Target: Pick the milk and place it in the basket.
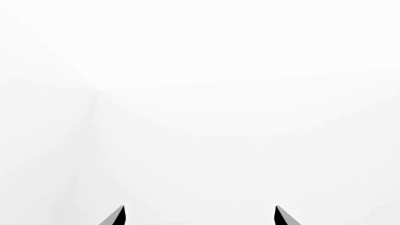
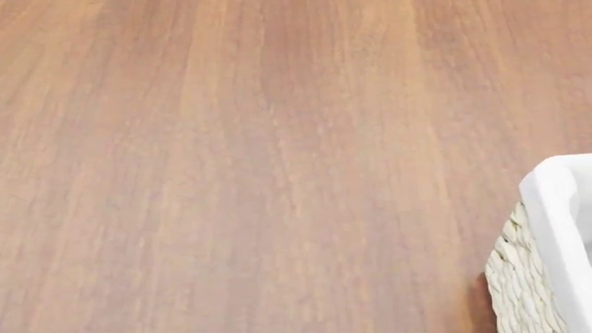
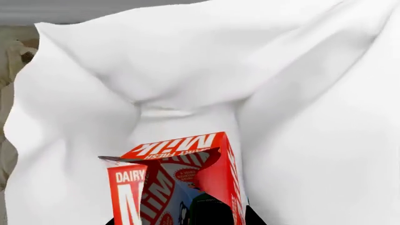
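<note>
In the left wrist view, the left gripper point(image 1: 199, 216) shows two dark fingertips spread apart on nothing, against plain white. The head view shows a bare wooden counter point(image 2: 240, 159) with the basket point(image 2: 541, 263) corner at its right edge. The right wrist view shows the milk point(image 3: 178, 180) over the basket's white liner point(image 3: 206, 70); whether the right jaws grip it I cannot tell.

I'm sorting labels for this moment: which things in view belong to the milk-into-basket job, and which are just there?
Part of the job:
- milk, seen close by the right wrist camera
- basket, white liner behind the milk

Just there:
- wooden table
- left gripper, open, facing blank white
</note>
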Controlling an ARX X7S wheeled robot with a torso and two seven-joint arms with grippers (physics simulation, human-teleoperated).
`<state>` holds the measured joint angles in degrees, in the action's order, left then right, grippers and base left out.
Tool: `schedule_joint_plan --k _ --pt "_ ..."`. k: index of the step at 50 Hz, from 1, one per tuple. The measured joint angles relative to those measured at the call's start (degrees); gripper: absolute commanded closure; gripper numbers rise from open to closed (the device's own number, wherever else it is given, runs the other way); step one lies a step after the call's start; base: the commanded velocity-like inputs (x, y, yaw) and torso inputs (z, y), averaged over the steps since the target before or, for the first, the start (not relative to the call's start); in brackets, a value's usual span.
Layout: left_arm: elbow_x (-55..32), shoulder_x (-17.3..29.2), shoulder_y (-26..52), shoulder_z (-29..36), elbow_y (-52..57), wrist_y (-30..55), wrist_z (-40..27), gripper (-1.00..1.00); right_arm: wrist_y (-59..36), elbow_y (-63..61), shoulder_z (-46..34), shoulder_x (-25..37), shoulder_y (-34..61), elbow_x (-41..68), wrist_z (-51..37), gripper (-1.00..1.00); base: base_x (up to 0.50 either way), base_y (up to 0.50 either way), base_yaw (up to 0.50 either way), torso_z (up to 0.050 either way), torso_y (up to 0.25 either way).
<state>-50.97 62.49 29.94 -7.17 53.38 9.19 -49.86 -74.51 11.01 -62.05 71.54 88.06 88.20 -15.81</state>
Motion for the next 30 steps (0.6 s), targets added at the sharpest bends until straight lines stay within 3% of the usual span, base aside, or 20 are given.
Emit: schedule_joint_plan --k 30 --pt "0.16 0.07 -0.74 -0.39 0.00 0.02 -0.26 -1.00 -0.09 -0.31 1.02 0.09 2.72 -1.57 0.30 -1.00 0.00 0.00 0.00 0.000 0.000"
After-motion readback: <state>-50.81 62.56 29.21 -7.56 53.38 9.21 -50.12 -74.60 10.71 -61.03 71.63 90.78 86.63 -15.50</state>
